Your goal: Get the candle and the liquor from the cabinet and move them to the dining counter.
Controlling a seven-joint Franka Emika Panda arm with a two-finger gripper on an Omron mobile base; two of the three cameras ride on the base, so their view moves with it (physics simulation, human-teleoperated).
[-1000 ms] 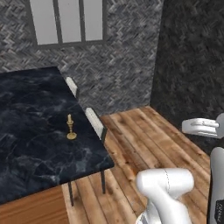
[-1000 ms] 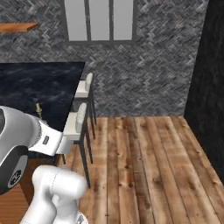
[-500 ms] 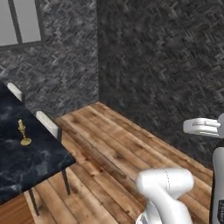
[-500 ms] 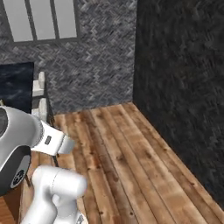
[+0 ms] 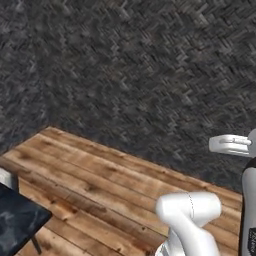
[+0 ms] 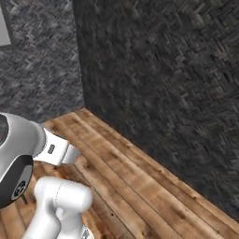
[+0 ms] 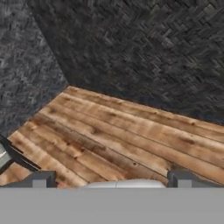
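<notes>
Dark herringbone wall and plank floor face the robot, a corner of the black dining table at eight o'clock, so I judge it between carries: jaws spread and empty, cabinet and liquor yet to be faced

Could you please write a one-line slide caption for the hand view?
Open gripper facing bare wooden floor at a dark stone wall corner.
</notes>
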